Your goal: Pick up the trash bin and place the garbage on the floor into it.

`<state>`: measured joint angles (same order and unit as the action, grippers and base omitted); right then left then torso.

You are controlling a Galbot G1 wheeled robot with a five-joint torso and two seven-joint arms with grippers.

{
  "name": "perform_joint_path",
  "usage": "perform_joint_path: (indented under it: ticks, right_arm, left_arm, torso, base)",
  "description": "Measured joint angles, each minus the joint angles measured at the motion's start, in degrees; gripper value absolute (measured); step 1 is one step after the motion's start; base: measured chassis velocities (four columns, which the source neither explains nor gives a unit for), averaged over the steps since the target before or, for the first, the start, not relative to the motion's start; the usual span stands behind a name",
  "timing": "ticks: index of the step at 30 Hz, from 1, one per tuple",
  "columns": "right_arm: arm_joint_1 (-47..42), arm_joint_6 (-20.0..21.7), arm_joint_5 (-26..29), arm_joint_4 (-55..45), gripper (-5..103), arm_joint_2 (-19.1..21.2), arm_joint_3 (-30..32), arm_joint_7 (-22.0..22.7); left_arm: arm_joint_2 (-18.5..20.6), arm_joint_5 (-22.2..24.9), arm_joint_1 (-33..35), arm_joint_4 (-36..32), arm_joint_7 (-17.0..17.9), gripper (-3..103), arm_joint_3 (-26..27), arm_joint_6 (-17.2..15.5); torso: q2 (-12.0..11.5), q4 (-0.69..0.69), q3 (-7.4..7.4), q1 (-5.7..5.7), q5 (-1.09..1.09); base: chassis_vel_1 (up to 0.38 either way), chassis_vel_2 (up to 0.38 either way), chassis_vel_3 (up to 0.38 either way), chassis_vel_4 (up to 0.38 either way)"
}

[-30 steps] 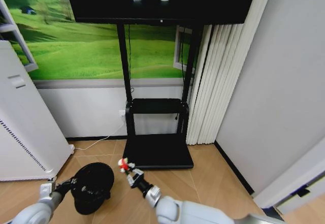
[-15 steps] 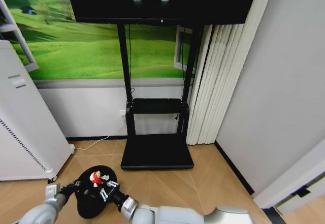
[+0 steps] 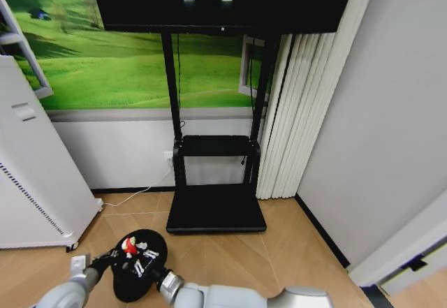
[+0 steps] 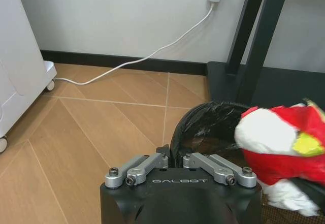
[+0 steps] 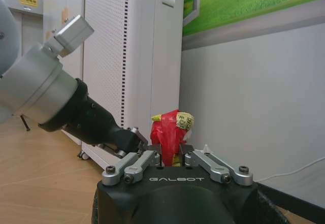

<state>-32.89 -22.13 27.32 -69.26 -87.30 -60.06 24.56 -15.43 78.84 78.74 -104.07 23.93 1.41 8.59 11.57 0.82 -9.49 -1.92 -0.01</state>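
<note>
Left gripper (image 3: 112,258) pinches the trash bin (image 3: 140,265) rim, bin just off the floor (image 3: 230,252). Right gripper (image 3: 134,252) clamps red wrapper (image 3: 129,244) over the mouth. Best: centre it, lower, then release.

Looks like a show room or office demo corner. Large dark screen (image 3: 222,1) on a black rolling stand (image 3: 215,182). Behind the stand, a wall mural (image 3: 119,63) of green hills; beside it, white pleated curtain (image 3: 293,119). Left of the stand, a tall white perforated appliance (image 3: 31,168). Herringbone wood floor (image 3: 279,252).
</note>
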Motion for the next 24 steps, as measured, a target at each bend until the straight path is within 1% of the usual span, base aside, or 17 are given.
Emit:
perform_joint_path:
  ticks: [1,2,4,6,7,10,11,12,13,15,16,18,19,20,22,23,24]
  right_arm:
    - [-0.4,0.0,-0.5,0.6,16,-0.5,0.1,1.0]
    - [-0.6,-0.1,-1.1,1.1,22,-0.9,0.4,2.0]
    - [-0.7,-0.1,-1.2,1.3,22,-1.0,0.5,2.4]
    - [-0.9,-0.2,-1.4,1.8,33,-0.9,0.8,3.0]
    - [-0.9,-0.2,-1.4,1.8,33,-0.9,0.8,3.0]
    - [-1.1,-0.3,-1.4,2.0,50,-0.3,1.2,3.1]
    - [-1.1,-0.3,-1.4,2.0,50,-0.3,1.2,3.1]
    - [-1.2,-0.3,-1.6,2.0,55,-0.3,1.3,3.3]
    - [-1.2,-0.3,-1.6,2.0,55,-0.3,1.3,3.3]
    - [-1.8,-0.5,-1.9,1.6,66,-0.1,1.8,3.9]
    - [-1.8,-0.5,-1.9,1.6,66,-0.1,1.8,3.9]
    - [-2.5,-1.6,-2.1,1.3,77,0.4,3.9,4.2]
    - [-2.5,-1.6,-2.1,1.3,77,0.4,3.9,4.2]
    - [-2.7,-1.9,-2.3,1.1,88,1.0,5.7,4.4]
    - [-2.9,-2.1,-2.6,1.0,88,1.6,7.4,4.6]
    - [-3.1,-2.5,-2.7,1.0,97,2.7,9.8,4.7]
    - [-3.1,-2.5,-2.7,1.0,97,2.7,9.8,4.7]
  left_arm:
    - [-0.1,-0.1,0.2,-0.1,0.0,7,0.0,0.0]
    - [-0.1,-0.2,0.6,-0.1,0.0,7,0.3,0.0]
    - [-0.2,-0.2,0.9,-0.1,0.0,7,0.5,0.0]
    - [-0.4,-0.4,1.6,-0.4,-0.1,7,1.0,0.1]
    - [-0.4,-0.4,1.6,-0.4,-0.1,7,1.0,0.1]
    - [-0.6,-0.7,2.1,-0.6,-0.2,7,1.6,0.2]
    - [-0.6,-0.7,2.1,-0.6,-0.2,7,1.6,0.2]
    - [-0.7,-0.8,2.1,-0.5,-0.3,7,1.7,0.2]
    - [-0.7,-0.8,2.1,-0.5,-0.3,7,1.7,0.2]
    - [-0.8,-0.8,2.1,-0.5,-0.4,7,1.9,0.3]
    - [-0.8,-0.8,2.1,-0.5,-0.4,7,1.9,0.3]
    - [-1.1,-1.2,3.5,-0.5,-0.4,7,3.3,0.5]
    - [-1.1,-1.2,3.5,-0.5,-0.4,7,3.3,0.5]
    - [-1.4,-1.5,4.7,-0.6,-0.4,7,4.5,0.5]
    - [-1.5,-1.8,5.5,-0.6,-0.6,7,5.3,0.5]
    - [-1.6,-2.2,6.2,-0.5,-0.8,7,6.0,0.7]
    - [-1.6,-2.2,6.2,-0.5,-0.8,7,6.0,0.7]
  torso:
    - [0.0,0.0,0.0,0.0,0.0]
    - [0.0,0.0,0.0,0.0,0.01]
    - [0.0,-0.01,0.0,0.0,0.01]
    - [0.0,-0.02,0.0,0.0,0.01]
    - [0.0,-0.02,0.0,0.0,0.01]
    - [0.0,0.0,0.0,0.0,0.01]
    - [0.0,0.0,0.0,0.0,0.01]
    - [0.0,0.0,0.0,0.0,0.01]
    - [0.0,0.0,0.0,0.0,0.01]
    - [0.0,0.0,0.0,0.0,0.01]
    - [0.0,0.0,0.0,0.0,0.01]
    - [0.0,-0.01,0.0,0.0,0.01]
    - [0.0,-0.01,0.0,0.0,0.01]
    - [0.0,-0.02,0.0,0.0,0.01]
    - [0.0,-0.02,0.0,0.01,0.01]
    - [0.0,-0.02,0.0,0.01,0.01]
    - [0.0,-0.02,0.0,0.01,0.01]
  base:
    - [0.0,0.0,0.0,0.0]
    - [0.0,0.0,0.0,0.0]
    - [0.0,0.0,0.0,0.0]
    - [0.0,0.0,0.0,0.0]
    - [0.0,0.0,0.0,0.0]
    - [0.0,0.0,0.0,0.0]
    - [0.0,0.0,0.0,0.0]
    - [0.0,0.0,0.0,0.0]
    - [0.0,0.0,0.0,0.0]
    - [0.0,0.0,0.0,0.0]
    - [0.0,0.0,0.0,0.0]
    - [0.0,0.0,0.0,0.0]
    - [0.0,0.0,0.0,0.0]
    - [0.0,0.0,0.0,0.0]
    - [0.0,0.0,0.0,0.0]
    - [0.0,0.0,0.0,0.0]
    - [0.0,0.0,0.0,0.0]
